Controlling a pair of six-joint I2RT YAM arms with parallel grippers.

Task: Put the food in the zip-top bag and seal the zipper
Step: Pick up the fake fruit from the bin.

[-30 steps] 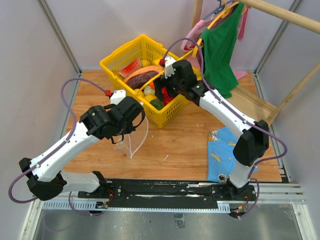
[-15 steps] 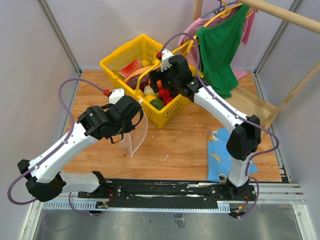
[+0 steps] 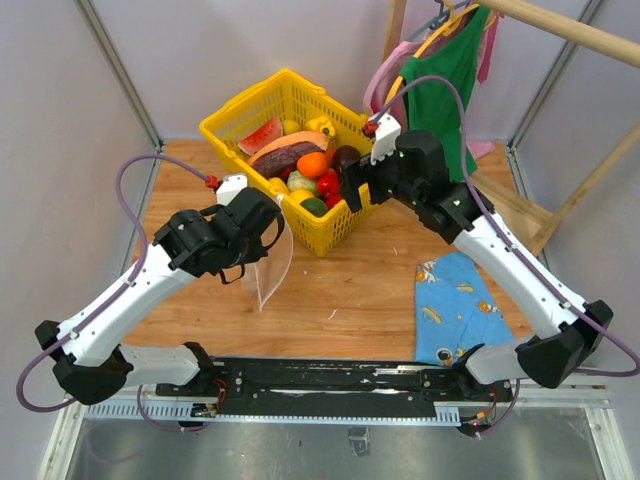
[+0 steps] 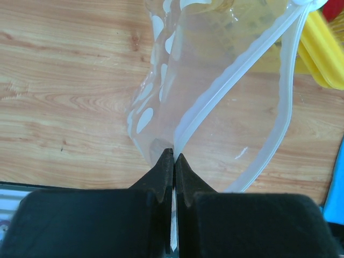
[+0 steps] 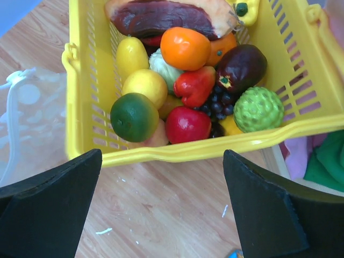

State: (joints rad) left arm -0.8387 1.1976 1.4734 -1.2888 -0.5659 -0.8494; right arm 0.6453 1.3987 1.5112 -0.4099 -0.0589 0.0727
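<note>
The food lies in a yellow mesh basket (image 3: 222,135): an orange (image 5: 185,47), a green lime (image 5: 134,116), a red apple (image 5: 187,124), a purple eggplant (image 5: 241,67) and several more. My left gripper (image 4: 174,156) is shut on the zipper (image 4: 231,80) at one end of the zip-top bag (image 4: 161,102), which hangs open just left of the basket (image 5: 215,148). From above, the left gripper (image 3: 258,250) holds the bag (image 3: 272,268) over the wood. My right gripper (image 5: 162,156) is open and empty, above the basket's near rim; it also shows in the top view (image 3: 352,192).
A blue patterned cloth (image 3: 455,305) lies at the right front of the table. A green garment (image 3: 440,100) and a pink one hang from a wooden rail (image 3: 570,30) behind the right arm. Grey walls close in both sides.
My right gripper has drawn back out of the basket and moved right, to its near rim, still empty. The left gripper has kept hold of the bag and barely moved.
</note>
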